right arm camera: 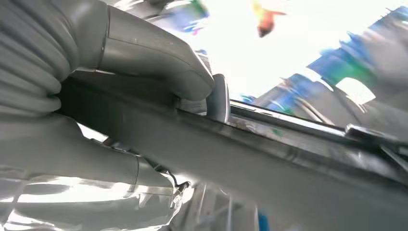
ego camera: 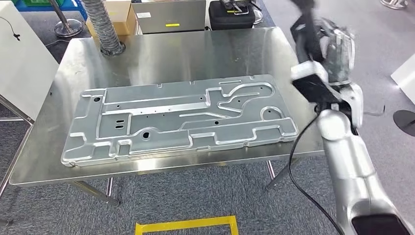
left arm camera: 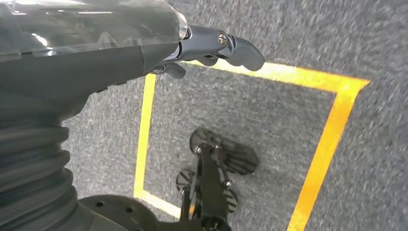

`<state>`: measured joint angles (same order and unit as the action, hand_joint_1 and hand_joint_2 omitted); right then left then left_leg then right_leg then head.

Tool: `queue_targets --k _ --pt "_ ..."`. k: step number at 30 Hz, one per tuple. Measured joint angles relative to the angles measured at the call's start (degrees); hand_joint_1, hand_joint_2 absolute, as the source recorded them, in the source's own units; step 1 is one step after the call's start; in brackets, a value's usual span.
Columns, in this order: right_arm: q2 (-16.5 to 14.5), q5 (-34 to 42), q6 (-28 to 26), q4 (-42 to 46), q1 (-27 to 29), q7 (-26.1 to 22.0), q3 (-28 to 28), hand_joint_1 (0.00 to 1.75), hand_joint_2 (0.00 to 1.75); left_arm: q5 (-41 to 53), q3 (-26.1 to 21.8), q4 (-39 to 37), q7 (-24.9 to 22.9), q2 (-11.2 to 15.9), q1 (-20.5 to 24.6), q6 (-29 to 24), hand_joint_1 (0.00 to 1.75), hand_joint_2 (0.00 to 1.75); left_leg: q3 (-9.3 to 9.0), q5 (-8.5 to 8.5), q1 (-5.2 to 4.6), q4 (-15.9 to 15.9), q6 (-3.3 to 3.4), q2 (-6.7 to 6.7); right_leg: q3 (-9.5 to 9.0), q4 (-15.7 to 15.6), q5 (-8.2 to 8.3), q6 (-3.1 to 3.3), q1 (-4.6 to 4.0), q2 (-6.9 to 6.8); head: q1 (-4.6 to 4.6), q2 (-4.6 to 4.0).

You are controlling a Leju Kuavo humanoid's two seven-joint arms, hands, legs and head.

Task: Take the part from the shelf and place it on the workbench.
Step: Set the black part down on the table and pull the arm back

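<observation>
Part (ego camera: 181, 117), a long stamped sheet of grey metal with raised ribs, channels and small holes, lies flat on the steel workbench (ego camera: 195, 49), reaching almost from its left side to its right side, with its near long edge close to the front edge of the bench. The right arm (ego camera: 347, 161) rises beside the bench's right end, and the right hand (ego camera: 328, 44) is up above the far right corner, clear of the part and blurred in the head view. In the right wrist view the grey thumb (right arm camera: 144, 57) lies against a dark straight bar (right arm camera: 269, 149); the hand is closed and grips it. The left hand (left arm camera: 207, 45) hangs over grey carpet with nothing in it, its dark fingers (left arm camera: 243, 52) reaching outward and slightly apart above a square of yellow tape (left arm camera: 332, 125). A black cable (ego camera: 296, 161) loops down beside the right arm. At the bench's far left corner stands a ribbed grey hose (ego camera: 103, 27), with a cardboard box (ego camera: 120, 14) behind it and a black case (ego camera: 232, 14) beyond the far edge.
</observation>
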<state>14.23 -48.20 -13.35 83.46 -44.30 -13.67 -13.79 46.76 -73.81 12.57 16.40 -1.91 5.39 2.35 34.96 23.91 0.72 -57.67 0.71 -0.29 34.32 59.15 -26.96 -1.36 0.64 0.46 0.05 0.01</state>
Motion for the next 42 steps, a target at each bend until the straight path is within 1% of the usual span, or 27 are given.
queue_targets --k 1,3,4,5,6,8,10,12,15,17,19,20,21,22,23,25,26,28,30,32,34,35,36,37,39,41,42 --pt "-0.25 -5.76 0.77 -3.51 -2.27 2.10 -2.34 1.75 1.75 0.24 0.00 0.00 0.09 0.00 0.15 0.22 0.00 1.75 -0.14 -0.11 0.05 0.21 0.27 0.08 1.10 2.32 -1.28 -0.25 0.09 -0.12 0.03 0.00" --pt "-1.46 -14.19 2.09 -10.80 -5.92 4.94 -7.38 1.75 1.75 0.62 0.01 0.00 0.26 0.00 0.48 0.46 0.00 1.75 -0.17 -0.08 0.00 0.22 0.56 0.14 4.71 9.75 -4.40 -0.56 0.15 -0.28 0.13 0.00" --pt "-2.55 -16.80 2.70 -14.54 -7.20 5.88 -9.73 1.75 1.75 0.79 0.02 0.00 0.31 -0.01 0.58 0.51 0.00 1.75 -0.19 -0.04 -0.01 0.19 0.61 0.13 6.48 13.06 -5.30 -0.65 0.18 -0.28 0.13 -0.01" --pt "-3.87 -18.52 3.29 -18.13 -8.22 6.61 -11.93 1.75 1.75 0.92 0.02 0.00 0.33 -0.03 0.64 0.54 0.00 1.75 -0.24 0.02 -0.01 0.15 0.61 0.10 7.50 14.65 -5.17 -0.67 0.21 -0.28 0.14 -0.01" --pt "-5.33 -19.79 3.81 -21.67 -9.07 7.15 -13.97 1.75 1.75 1.04 0.02 0.00 0.33 -0.06 0.66 0.55 0.00 1.75 -0.29 0.11 -0.01 0.07 0.56 0.04 7.51 14.03 -3.96 -0.60 0.24 -0.29 0.13 -0.01" --pt "-8.65 -21.61 4.76 -28.72 -10.68 7.77 -17.57 1.75 1.75 1.26 0.02 0.00 0.36 -0.21 0.67 0.59 0.00 1.75 -0.39 0.41 -0.01 -0.20 0.27 -0.11 5.01 7.44 0.24 -0.24 0.25 -0.30 0.13 -0.01" --pt "-12.12 -22.78 5.41 -35.63 -12.04 8.07 -20.69 1.75 1.75 1.37 0.02 0.00 0.45 -0.36 0.78 0.68 0.00 1.75 -0.23 0.71 -0.17 -0.59 -0.21 -0.21 2.46 1.27 2.50 0.28 -0.02 -0.26 0.07 -0.01" --pt "-14.83 -23.29 5.59 -40.78 -12.54 8.23 -23.05 1.75 1.75 1.43 0.02 0.00 0.53 -0.41 0.85 0.74 0.00 1.75 -0.03 0.76 -0.24 -0.65 -0.77 -0.26 1.79 -0.32 2.30 0.78 -0.36 -0.22 0.02 -0.01" --pt "-17.44 -23.35 6.16 -45.35 -13.21 8.24 -24.90 1.75 1.75 1.44 0.02 0.00 0.67 -0.46 0.73 0.77 0.00 1.75 0.32 1.66 -0.07 -1.53 -1.73 -0.20 1.36 -0.97 2.36 1.80 -0.21 -0.34 0.01 -0.01" --pt "-18.84 -23.17 7.67 -48.26 -14.15 7.93 -25.83 1.75 1.75 1.56 0.02 0.00 1.03 -0.50 0.61 0.80 0.00 1.75 2.54 4.57 0.01 -6.70 -2.17 -0.07 0.98 -1.32 2.37 2.44 -0.10 -0.45 0.00 -0.01" --pt "-20.19 -22.75 9.28 -51.21 -14.46 7.57 -26.75 1.75 1.75 1.82 0.03 0.00 1.63 -0.50 0.47 0.96 0.00 1.75 6.09 7.57 0.05 -14.20 -2.41 -0.06 0.79 -1.32 2.23 2.77 -0.16 -0.39 -0.01 -0.01" --pt "-20.85 -22.50 9.78 -52.57 -14.23 7.48 -27.14 1.75 1.75 2.06 0.08 0.00 1.99 -0.49 0.40 1.12 0.00 1.75 7.26 7.88 0.08 -16.31 -2.48 -0.05 0.68 -1.30 2.14 2.79 -0.17 -0.32 -0.01 -0.01" --pt "-21.45 -22.28 10.06 -53.82 -13.92 7.47 -27.47 1.75 1.75 2.30 0.20 0.00 2.36 -0.49 0.36 1.31 0.00 1.75 7.48 7.08 0.12 -16.31 -2.52 -0.05 0.55 -1.26 2.04 2.75 -0.16 -0.25 -0.03 -0.01" --pt "-21.96 -22.07 10.12 -54.96 -13.62 7.54 -27.75 1.75 1.75 2.62 0.38 0.00 2.70 -0.48 0.34 1.50 0.00 1.75 6.61 5.27 0.19 -14.04 -2.51 -0.03 0.41 -1.18 1.90 2.64 -0.14 -0.19 -0.02 -0.01" --pt "-22.39 -21.84 10.01 -55.94 -13.39 7.64 -27.96 1.75 1.75 2.94 0.61 0.00 3.03 -0.46 0.32 1.72 0.00 1.75 4.94 3.01 0.30 -10.18 -2.48 -0.02 0.27 -1.05 1.69 2.46 -0.13 -0.15 -0.02 -0.01" --pt "-23.00 -21.19 9.36 -57.50 -13.18 7.87 -28.22 1.75 1.75 3.49 1.01 0.00 3.64 -0.45 0.29 2.06 0.00 1.75 1.61 0.45 0.28 -3.38 -2.25 -0.08 0.19 -0.68 1.27 1.96 -0.33 -0.11 0.00 -0.01" --pt "-23.23 -20.84 8.90 -58.17 -13.03 7.92 -28.29 1.75 1.75 3.66 1.18 0.00 3.92 -0.45 0.24 2.17 0.00 1.75 0.77 0.23 0.22 -1.72 -2.04 -0.11 0.20 -0.57 1.15 1.69 -0.44 -0.09 0.03 -0.01" --pt "-23.64 -20.43 8.06 -59.21 -12.74 7.93 -28.41 1.75 1.75 3.81 1.45 0.00 4.29 -0.46 0.07 2.26 0.00 1.75 0.47 0.57 0.06 -1.08 -1.42 -0.13 0.17 -0.58 1.09 1.16 -0.51 -0.04 0.07 -0.01" --pt "-23.91 -20.31 7.70 -59.79 -12.65 7.93 -28.48 0.87 0.87 3.83 1.71 0.00 4.45 -0.50 -0.06 2.28 0.00 1.75 0.22 0.49 0.14 -0.80 -0.70 -0.02 0.28 0.10 0.39 0.58 -0.36 -0.08 0.12 -0.01" --pt "-24.01 -20.15 7.63 -60.16 -12.63 7.78 -28.48 0.00 0.00 3.83 1.97 0.00 4.60 -0.54 -0.03 2.28 0.00 1.75 -0.04 0.39 0.28 -0.50 -0.09 0.09 2.25 4.66 -2.31 0.11 -0.24 -0.15 0.25 -0.01" --pt "-24.07 -19.63 7.23 -60.56 -12.17 7.15 -28.49 0.00 0.00 3.82 2.12 0.00 4.72 -0.54 -0.03 2.23 0.00 1.75 -0.08 0.43 0.24 -0.51 0.17 0.11 6.05 12.51 -5.72 -0.12 -0.22 -0.18 0.34 -0.01" --pt "-24.13 -19.27 6.82 -60.75 -11.74 6.71 -28.49 0.00 0.00 3.83 2.16 0.00 4.75 -0.54 -0.04 2.16 0.00 1.75 -0.09 0.45 0.21 -0.54 0.20 0.10 7.49 15.28 -6.44 -0.15 -0.21 -0.18 0.33 -0.01" --pt "-24.25 -18.95 6.34 -60.89 -11.26 6.27 -28.50 0.00 0.00 3.84 2.19 0.00 4.77 -0.54 -0.06 2.07 0.00 1.75 -0.11 0.48 0.19 -0.59 0.22 0.09 7.99 16.02 -6.08 -0.09 -0.22 -0.18 0.34 -0.01" --pt "-24.42 -18.67 5.85 -60.98 -10.87 5.89 -28.50 0.00 0.00 3.87 2.23 0.00 4.79 -0.56 -0.06 1.99 0.00 1.75 -0.15 0.52 0.16 -0.63 0.22 0.06 7.30 14.30 -4.62 0.08 -0.24 -0.18 0.34 -0.01" --pt "-24.88 -18.27 5.03 -61.06 -10.50 5.12 -28.50 0.00 0.00 4.02 2.31 0.00 4.89 -0.72 0.04 1.81 0.00 1.75 -0.28 0.63 0.04 -0.70 0.10 0.03 3.52 6.22 -0.65 0.70 -0.35 -0.18 0.33 -0.01" --pt "-25.39 -17.90 4.56 -61.07 -10.40 4.27 -28.50 0.00 0.00 4.17 2.35 0.00 5.09 -0.93 0.25 1.66 0.00 1.75 -0.31 0.73 -0.15 -0.75 -0.28 0.01 0.75 0.26 1.41 1.17 -0.64 -0.23 0.32 0.00" --pt "-25.62 -17.66 4.46 -61.07 -10.28 3.86 -28.50 0.00 0.00 4.20 2.35 0.00 5.21 -1.00 0.33 1.62 0.00 1.31 -0.31 0.74 -0.19 -0.69 -0.54 0.01 0.41 -0.56 1.42 1.30 -0.80 -0.22 0.31 0.00"
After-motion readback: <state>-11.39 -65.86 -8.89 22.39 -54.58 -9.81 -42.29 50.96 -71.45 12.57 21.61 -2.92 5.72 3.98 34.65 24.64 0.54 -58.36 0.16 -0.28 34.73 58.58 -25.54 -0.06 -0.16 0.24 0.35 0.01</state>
